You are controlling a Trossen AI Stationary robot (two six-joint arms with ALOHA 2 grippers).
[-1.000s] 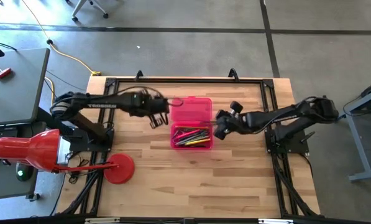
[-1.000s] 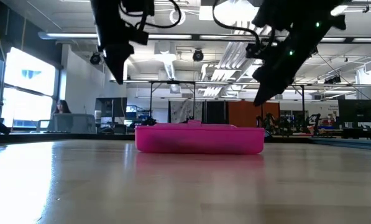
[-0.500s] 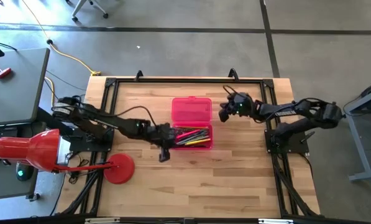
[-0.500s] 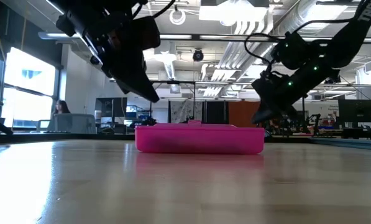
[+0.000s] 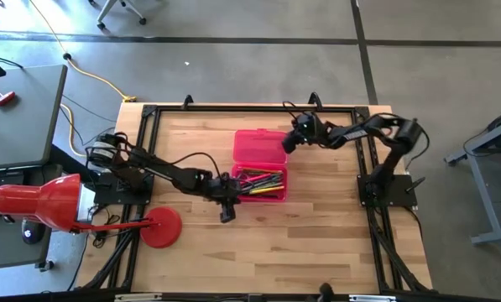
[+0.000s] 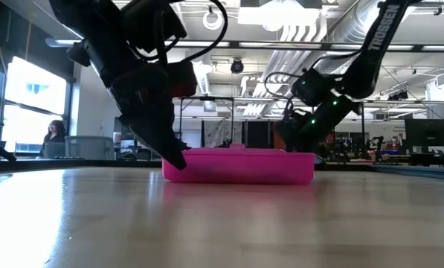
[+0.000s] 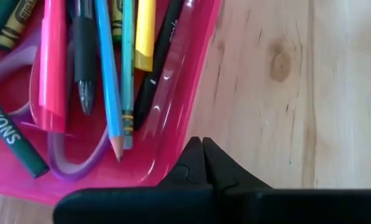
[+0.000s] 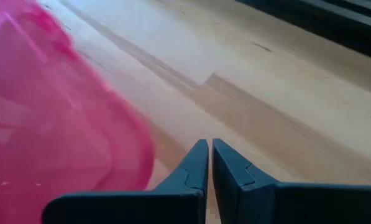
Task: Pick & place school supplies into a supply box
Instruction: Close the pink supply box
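Note:
The pink supply box (image 5: 258,149) lies open at the table's middle, its lid flat on the far side and its tray on the near side. Pens, pencils, crayons and purple-handled scissors (image 7: 104,74) lie in the tray (image 5: 258,182). My left gripper (image 5: 226,214) is shut and slants down at the tray's near left corner (image 7: 173,93). In the low view its tip (image 6: 178,164) is at the box's left end (image 6: 240,165). My right gripper (image 5: 287,144) is shut, low over the wood just right of the lid (image 8: 61,124). My left gripper has its shut tips (image 7: 202,144) right at the outer wall of the tray's corner (image 7: 166,162), slanting down from the table's left. I cannot tell whether they touch the wall.
A red round disc (image 5: 161,226) stands near the table's left front corner, with a red bulky body (image 5: 40,205) beyond the edge. A black frame rail (image 5: 250,107) runs along the table's sides. Bare wood (image 5: 275,252) fills the near half.
My left gripper has come from beside the lid's left toward the near edge and down, tipping steeply downward, to the tray's near left corner. My right gripper has moved from the tray's right toward the far edge and lower, beside the lid. The box has stayed put.

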